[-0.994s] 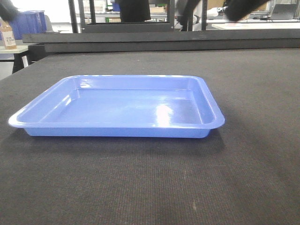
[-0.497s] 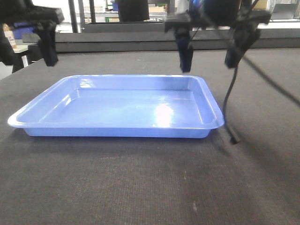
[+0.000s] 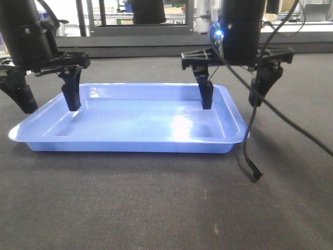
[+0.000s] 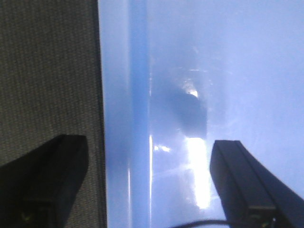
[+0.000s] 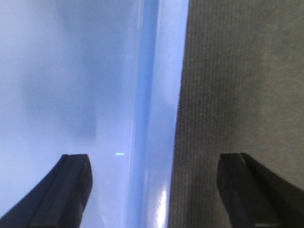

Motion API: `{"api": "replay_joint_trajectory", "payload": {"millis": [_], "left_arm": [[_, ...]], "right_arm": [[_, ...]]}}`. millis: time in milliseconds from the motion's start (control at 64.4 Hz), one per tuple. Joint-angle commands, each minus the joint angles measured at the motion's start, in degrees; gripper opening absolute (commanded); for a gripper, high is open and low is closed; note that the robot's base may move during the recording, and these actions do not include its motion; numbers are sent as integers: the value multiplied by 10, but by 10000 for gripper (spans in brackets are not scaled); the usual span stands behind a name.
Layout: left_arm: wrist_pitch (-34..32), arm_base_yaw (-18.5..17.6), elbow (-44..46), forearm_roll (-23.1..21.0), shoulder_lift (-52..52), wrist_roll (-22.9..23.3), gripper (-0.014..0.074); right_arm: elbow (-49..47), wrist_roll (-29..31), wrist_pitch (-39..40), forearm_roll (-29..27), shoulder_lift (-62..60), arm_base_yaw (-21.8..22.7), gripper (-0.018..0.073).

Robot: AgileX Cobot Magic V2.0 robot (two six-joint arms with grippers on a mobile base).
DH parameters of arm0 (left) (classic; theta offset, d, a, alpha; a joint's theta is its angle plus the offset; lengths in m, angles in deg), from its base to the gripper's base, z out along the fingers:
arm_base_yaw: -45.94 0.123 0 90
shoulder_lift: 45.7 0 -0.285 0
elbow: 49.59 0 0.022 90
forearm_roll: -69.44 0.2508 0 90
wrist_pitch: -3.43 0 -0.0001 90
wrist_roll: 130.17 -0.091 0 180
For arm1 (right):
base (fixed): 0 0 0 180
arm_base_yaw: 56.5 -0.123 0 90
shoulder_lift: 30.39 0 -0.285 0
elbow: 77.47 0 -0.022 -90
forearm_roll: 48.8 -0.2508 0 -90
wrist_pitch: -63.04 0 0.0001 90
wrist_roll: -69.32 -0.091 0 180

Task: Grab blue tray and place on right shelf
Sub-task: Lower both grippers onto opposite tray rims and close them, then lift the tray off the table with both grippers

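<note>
**Both claws over the tray rims, no grab yet**

Going L to R.

The left gripper [image 3: 51,107] is wide open. One finger hangs outside the blue tray [image 3: 130,141], over the dark table [image 3: 156,208]. The other finger is inside, down near the left wall. In the left wrist cam, the left gripper [image 4: 147,190] has the tray's left rim [image 4: 116,118] running up between its two fingers. There is a gap on both sides, so I don't think either pad is touching the rim.

The tray sits flat on the table, about mid-view, and it's empty. It is not lifted at all.

The right gripper [image 3: 231,103] is spread open too. Its inner finger is in the tray by the right wall and its outer finger is just outside over the table. In the right wrist cam, the right gripper [image 5: 156,194] has the right rim [image 5: 164,95] lined up between its fingers, again w/ gaps each side. A loose black cable [image 3: 251,156] hangs off that arm, and its end is on or just above the table beside the tray's right front corner. I can't tell which.

Where I think we are: early. The reach and line-up look about done on both sides. What's left is most of the job:
- close both claws on the rims
- lift the tray level
- carry it to the right shelf and set it down

I can't make out that shelf in any cam rn, only blurry racks far back.
</note>
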Motion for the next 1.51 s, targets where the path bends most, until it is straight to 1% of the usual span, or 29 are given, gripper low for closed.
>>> {"api": "replay_joint_trajectory", "payload": {"millis": [0, 171, 218, 280, 326, 342, 373, 419, 466, 482, 497, 513, 544, 590, 606, 653, 730, 917, 1072, 1196, 1274, 1383, 1445, 1492], "left_arm": [[-14, -4, 19, -8, 28, 5, 434], [-19, -4, 19, -8, 27, 5, 434], [-19, -4, 19, -8, 25, 5, 433], [-19, -4, 19, -8, 25, 5, 432], [-16, -4, 19, -8, 23, 5, 414], [-15, -4, 19, -8, 21, 5, 396], [-15, -4, 19, -8, 20, 5, 363], [-11, -4, 19, -8, 18, 5, 298], [-10, -4, 19, -8, 14, 5, 204], [-8, -4, 19, -8, 14, 5, 189], [-8, -4, 19, -8, 12, 5, 159], [-7, -4, 19, -8, 10, 5, 111], [-4, -4, 19, -8, 8, 5, 44], [1, -4, 19, -8, 4, 5, -55], [1, -4, 19, -8, 3, 5, -65], [6, -4, 19, -8, 1, 5, -25], [15, -4, 19, -8, 2, 5, -48], [41, -4, 36, -8, 35, 5, -47], [64, -4, 40, -8, 109, 5, -47], [87, -4, 40, -8, 170, 16, -45], [113, -6, 40, -7, 211, 18, -41], [146, -23, 39, 20, 264, 38, -41], [167, -44, 38, 47, 294, 64, -41], [184, -56, 38, 55, 307, 79, -41]], "right_arm": [[-17, 1, 11, 2, -19, 2, 631], [-17, 2, 18, 1, -8, 2, 621], [-17, 2, 24, 1, -8, 2, 588], [-17, 2, 25, 1, -8, 2, 515], [-17, 2, 25, 1, -8, 2, 419], [-17, 2, 25, 1, -8, 2, 370], [-17, 2, 24, 1, -8, 2, 300], [-17, 2, 23, 1, -8, 2, 191], [-17, 2, 22, 1, -8, 2, 69], [-17, 2, 21, 1, -8, 2, 39], [-17, 2, 21, 1, -8, 2, 32], [-17, 2, 21, 1, -8, 2, 39], [-17, 2, 21, 1, -8, 2, 63], [-17, 2, 21, 1, -8, 2, 64], [-17, 2, 21, 1, -8, 2, 64], [-18, 2, 20, 1, -8, 2, 63], [-21, 2, 13, 1, -15, 2, 63], [-25, 4, 7, 6, -66, 2, 55], [-25, 33, -7, 6, -138, 2, 55], [-21, 34, -25, 6, -192, 1, 55], [-6, 44, -37, 6, -228, 1, 55], [28, 59, -53, 8, -274, -6, 55], [54, 59, -58, 10, -306, -9, 55], [69, 59, -60, 10, -321, -13, 55]]}}
